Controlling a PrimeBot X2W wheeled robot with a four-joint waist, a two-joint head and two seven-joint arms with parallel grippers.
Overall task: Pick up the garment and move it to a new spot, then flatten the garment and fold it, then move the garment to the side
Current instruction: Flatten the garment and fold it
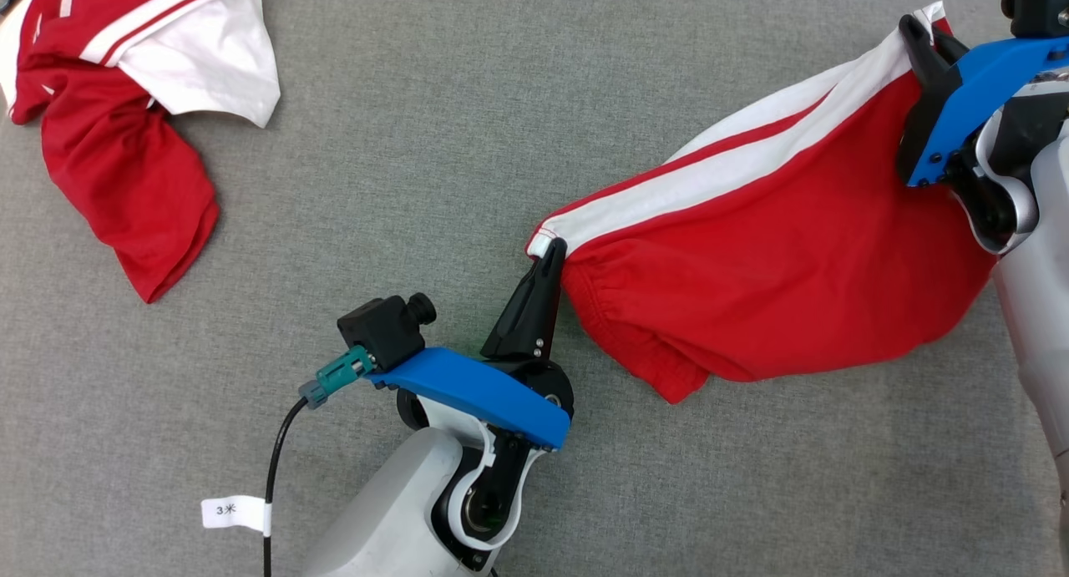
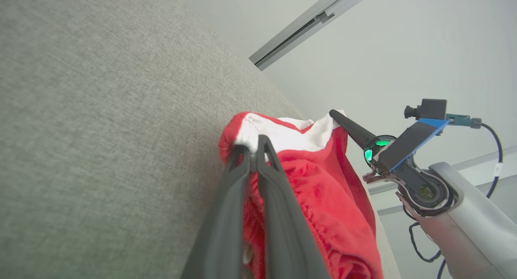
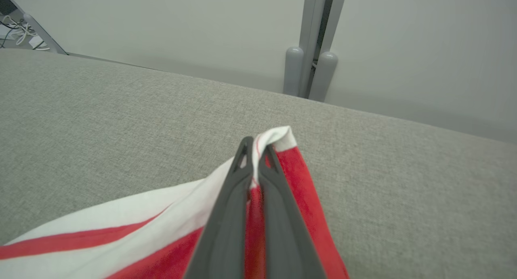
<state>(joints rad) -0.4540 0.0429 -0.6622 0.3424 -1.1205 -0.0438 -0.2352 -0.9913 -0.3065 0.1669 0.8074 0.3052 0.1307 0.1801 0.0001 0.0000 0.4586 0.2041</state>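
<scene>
Red garment (image 1: 777, 293) stretches between left tool (image 1: 553, 250) and right tool (image 1: 912, 32), both clamped.

A: What sits between the two long dark-grey fingers of the right gripper (image 3: 253, 152)?

B: A corner of the red fabric garment with broad white stripes (image 3: 153, 234). The fingers are pressed together on its white hem, with cloth pinched between them.

A: And underneath?

B: A flat grey woven fabric surface (image 3: 101, 109), running back to a pale wall (image 3: 161, 24). A grey vertical post with two rounded stubs (image 3: 309, 69) stands at the far edge. Tangled pale cables (image 3: 22, 28) show at the upper left.
</scene>
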